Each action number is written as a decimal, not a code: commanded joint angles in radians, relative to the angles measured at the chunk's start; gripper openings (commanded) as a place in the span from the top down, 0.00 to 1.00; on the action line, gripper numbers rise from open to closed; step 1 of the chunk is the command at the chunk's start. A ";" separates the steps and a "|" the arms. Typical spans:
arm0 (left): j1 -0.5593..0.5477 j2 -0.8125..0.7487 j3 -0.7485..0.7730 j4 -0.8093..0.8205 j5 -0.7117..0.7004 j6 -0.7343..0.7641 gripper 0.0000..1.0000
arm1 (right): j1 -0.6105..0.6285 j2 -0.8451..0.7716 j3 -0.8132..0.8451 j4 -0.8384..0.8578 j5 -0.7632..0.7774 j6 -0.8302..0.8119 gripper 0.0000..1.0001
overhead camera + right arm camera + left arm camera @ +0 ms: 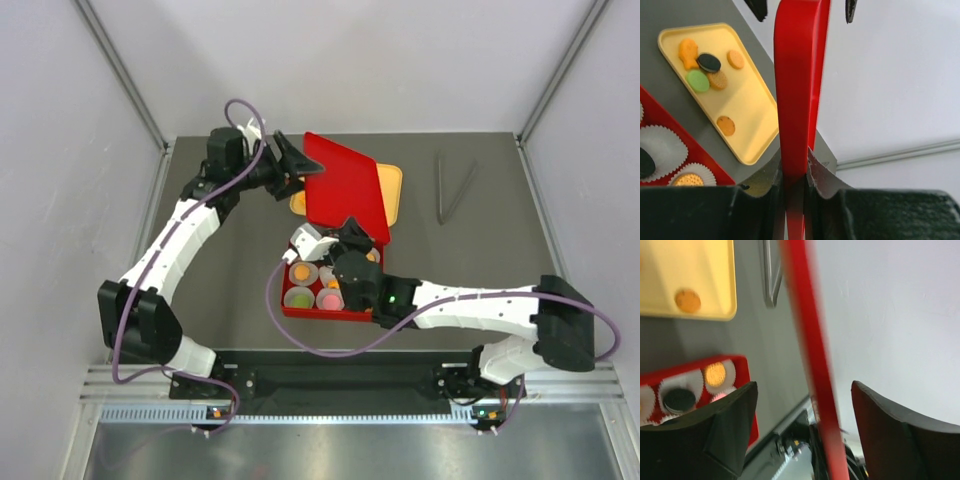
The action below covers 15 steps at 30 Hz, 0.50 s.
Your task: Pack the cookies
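6 cookies (708, 63) lie on the yellow tray (752, 107); others sit in paper cups (662, 150) inside the red box (300, 311). The right gripper (794, 182) pinches the raised red lid (345, 188); the left gripper (297, 165) straddles its far edge, jaws spread.

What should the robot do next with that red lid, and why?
Probably move the left gripper clear of the lid: its fingers stand open either side of the lid's far edge, while the right gripper alone clamps the near edge.
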 commanded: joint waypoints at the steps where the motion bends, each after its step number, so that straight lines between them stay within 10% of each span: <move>1: 0.010 0.008 0.116 0.052 -0.108 0.055 0.18 | 0.040 -0.114 0.115 -0.202 0.003 0.145 1.00; 15: 0.070 0.196 0.524 -0.118 -0.361 0.257 0.17 | 0.054 -0.298 0.218 -0.743 -0.216 0.607 0.99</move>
